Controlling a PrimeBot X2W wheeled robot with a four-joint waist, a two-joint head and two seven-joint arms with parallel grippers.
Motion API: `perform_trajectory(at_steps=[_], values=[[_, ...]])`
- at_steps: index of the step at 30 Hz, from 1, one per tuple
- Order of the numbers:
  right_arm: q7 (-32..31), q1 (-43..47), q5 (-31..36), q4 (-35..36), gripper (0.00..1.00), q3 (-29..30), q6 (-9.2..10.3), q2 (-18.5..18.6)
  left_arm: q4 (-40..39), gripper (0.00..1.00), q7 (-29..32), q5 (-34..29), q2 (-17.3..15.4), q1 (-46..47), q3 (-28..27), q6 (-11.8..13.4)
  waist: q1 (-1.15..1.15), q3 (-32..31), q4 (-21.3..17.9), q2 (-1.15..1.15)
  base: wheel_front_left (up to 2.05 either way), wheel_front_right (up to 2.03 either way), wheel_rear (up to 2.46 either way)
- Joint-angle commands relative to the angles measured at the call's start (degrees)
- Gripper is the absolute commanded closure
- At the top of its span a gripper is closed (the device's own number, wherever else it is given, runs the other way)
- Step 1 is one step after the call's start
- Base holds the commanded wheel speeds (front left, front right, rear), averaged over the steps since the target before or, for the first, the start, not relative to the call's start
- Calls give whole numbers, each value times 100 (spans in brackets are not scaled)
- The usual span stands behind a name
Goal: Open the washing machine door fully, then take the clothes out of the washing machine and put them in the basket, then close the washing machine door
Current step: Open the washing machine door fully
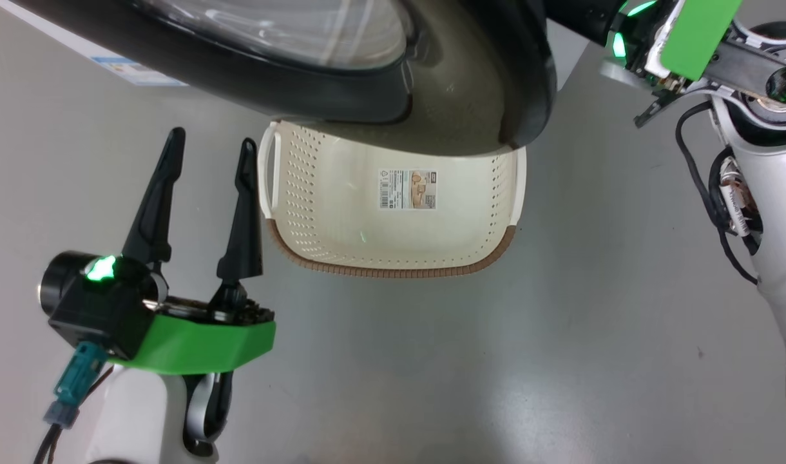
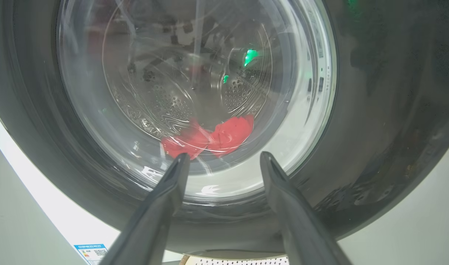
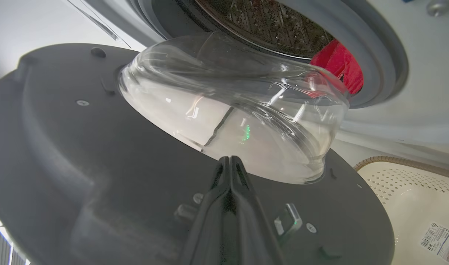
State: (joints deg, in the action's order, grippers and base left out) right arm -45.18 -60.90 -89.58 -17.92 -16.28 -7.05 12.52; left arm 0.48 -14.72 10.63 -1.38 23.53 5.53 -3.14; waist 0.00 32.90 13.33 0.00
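L gripper (image 1: 211, 138): low left in head view, above grey floor (image 1: 431, 374). Jaws spread wide, nothing btwn them, holds nothing. Its inner finger (image 1: 242, 206) sits just beside basket (image 1: 316, 193) left handle; contact can't tell. Basket upright on floor, mid-frame, barcode sticker (image 1: 409, 189) showing on its base. Door (image 1: 470, 96) stands out from washer, hangs over basket's far end and hides that part.

L wrist view: L fingers point at door's outer face, tips framing lower part of glass bowl (image 2: 195, 92); gap to door can't tell. Clothes (image 2: 209, 140) red, seen thru the glass, lying low in drum (image 2: 165, 106). Washer (image 2: 44, 206) white front at lower left w/ blue label (image 2: 92, 252).

R gripper (image 3: 230, 162): jaws pressed tight together, nothing pinched. Tips at door's inner face, right below glass bowl; touching or just off, can't tell.

R wrist view: door partway open, clear of grey ring (image 3: 390, 66) round drum mouth. Red clothes at ring's lower edge, inside washer, partly seen thru the bowl. Basket at lower right there, near washer front, beside door edge.

Head view: R arm (image 1: 766, 193) at far right, its fingers out of frame past the top edge.
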Motion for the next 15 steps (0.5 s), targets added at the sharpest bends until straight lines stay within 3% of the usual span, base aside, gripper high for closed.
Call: perform_trajectory(at_steps=[1,10,13,14,15], values=[[-24,130,16,161,100,-78,-44,-150,-105,0,-28,-32,-150,-109,-208,-26,0,-94,-14,0,0,0,0],[76,246,42,-33,100,-124,-44,-264,-77,0,-28,28,-150,-168,-247,-27,0,-200,-109,0,0,0,0],[474,215,312,-14,100,-115,-44,-269,-75,0,-28,127,-150,-156,-239,-18,0,-152,-180,0,0,0,0],[656,212,385,-17,71,-100,-44,-291,-62,0,-28,195,-150,-150,-235,-25,0,-136,-210,0,0,0,0],[1009,219,530,-38,5,-87,-44,-303,-23,0,-28,308,-150,-131,-250,-51,0,-116,-274,0,0,0,0]])
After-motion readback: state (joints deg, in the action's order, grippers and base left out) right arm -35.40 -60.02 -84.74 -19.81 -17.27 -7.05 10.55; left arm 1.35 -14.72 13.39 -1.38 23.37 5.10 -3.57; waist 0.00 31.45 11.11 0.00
